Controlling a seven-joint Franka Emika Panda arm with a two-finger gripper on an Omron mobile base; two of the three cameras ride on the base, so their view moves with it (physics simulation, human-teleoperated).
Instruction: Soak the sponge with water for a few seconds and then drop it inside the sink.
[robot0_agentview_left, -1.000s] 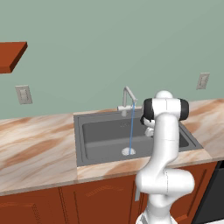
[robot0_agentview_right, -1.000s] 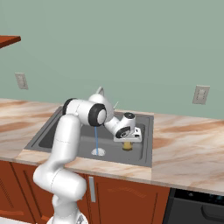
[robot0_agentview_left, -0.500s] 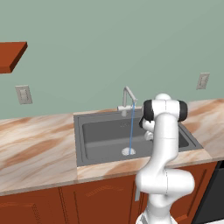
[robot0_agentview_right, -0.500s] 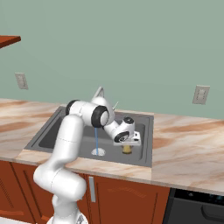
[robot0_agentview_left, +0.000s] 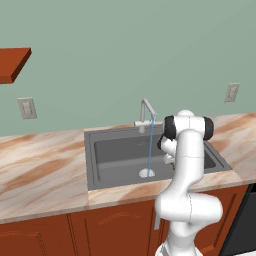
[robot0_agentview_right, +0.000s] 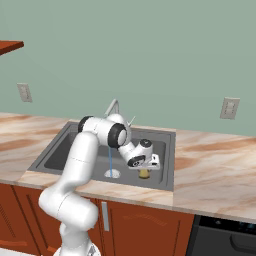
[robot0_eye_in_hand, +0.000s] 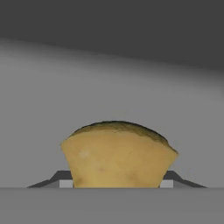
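Gripper (robot0_agentview_right: 144, 169) clamping sponge (robot0_agentview_right: 144, 173) in right base view, water (robot0_agentview_left: 150, 153) beside

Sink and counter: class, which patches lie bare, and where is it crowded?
Bare: counter left of the sink and right of it, plus the basin floor left of the water. Crowded: the basin's right side, where the end effector holds the sponge.

This is a rendered home kitchen. A marbled pink-and-cream counter (robot0_agentview_left: 45, 172) runs along a plain green wall (robot0_agentview_left: 125, 50), with a dark grey sink (robot0_agentview_left: 115, 162) set into it and a slim faucet (robot0_agentview_left: 146, 112) running water (robot0_agentview_left: 150, 152). Reddish wood cabinets (robot0_agentview_left: 110, 230) sit below, wall outlets (robot0_agentview_left: 26, 108) above, and a wooden shelf (robot0_agentview_left: 12, 62) hangs upper left.
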